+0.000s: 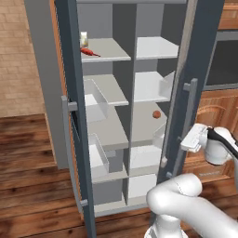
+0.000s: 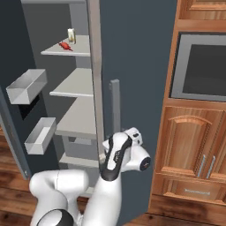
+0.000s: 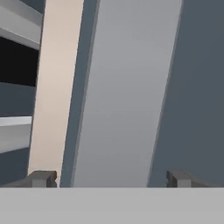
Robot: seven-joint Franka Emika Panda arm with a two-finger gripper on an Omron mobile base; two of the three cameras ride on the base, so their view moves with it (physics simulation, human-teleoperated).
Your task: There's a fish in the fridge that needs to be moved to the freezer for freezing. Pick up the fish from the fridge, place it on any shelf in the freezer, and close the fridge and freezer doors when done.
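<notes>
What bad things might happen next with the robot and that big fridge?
1. The open gripper sits right at the right-hand door's bar handle, fingertips wide. If it shuts off-centre, it may slip off the bar.
2. That door is only part open, so reaching inside now might bump the arm on its edge.
3. The red fish lies near the front of the top left shelf beside a small jar; a clumsy grab may topple the jar.

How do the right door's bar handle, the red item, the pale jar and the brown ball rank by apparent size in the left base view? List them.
1. right door's bar handle, also nearest the camera.
2-3. red item and pale jar: too alike to rank.
4. brown ball.
</notes>
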